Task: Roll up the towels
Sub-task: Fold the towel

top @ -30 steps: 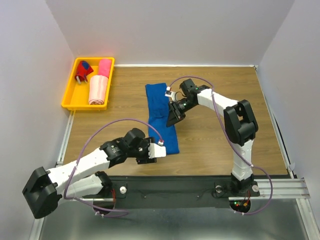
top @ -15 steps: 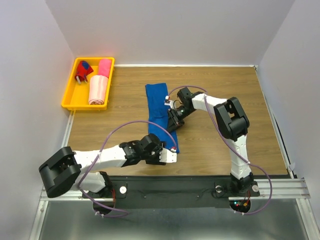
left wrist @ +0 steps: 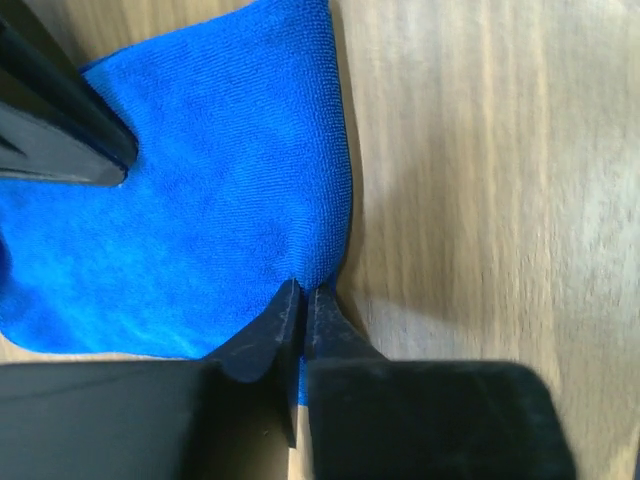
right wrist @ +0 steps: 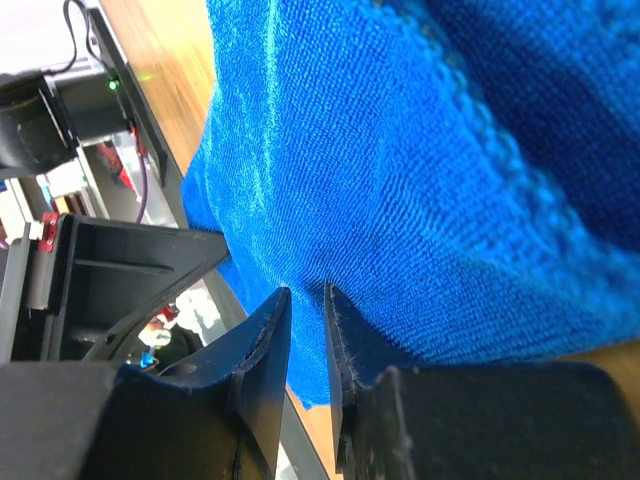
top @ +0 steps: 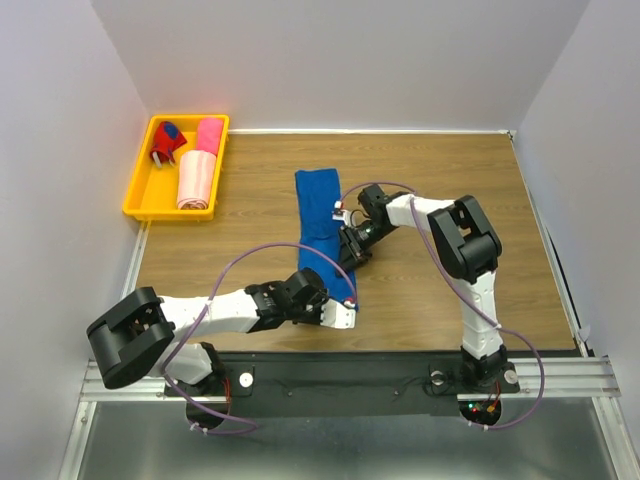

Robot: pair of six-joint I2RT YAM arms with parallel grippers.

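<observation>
The royal blue towel (top: 320, 205) lies long and narrow on the wooden table, running from the middle toward the near edge. My left gripper (top: 349, 309) is at its near left corner, jaws shut on the towel's edge (left wrist: 305, 290). My right gripper (top: 347, 247) is at the towel's right edge about halfway along, its jaws slightly open over the blue cloth (right wrist: 307, 292). The hot pink towel (top: 209, 135) and the pale pink towel (top: 197, 180) lie in the yellow tray.
The yellow tray (top: 135, 195) stands at the back left corner and also holds a small red and blue object (top: 167, 143). A metal rail (top: 560, 375) runs along the near edge. Grey walls close in the left, back and right sides.
My left gripper has slid right to the towel's near corner and closed on it. My right gripper has moved nearer along the towel's right edge. The towel has shifted and narrowed slightly.
</observation>
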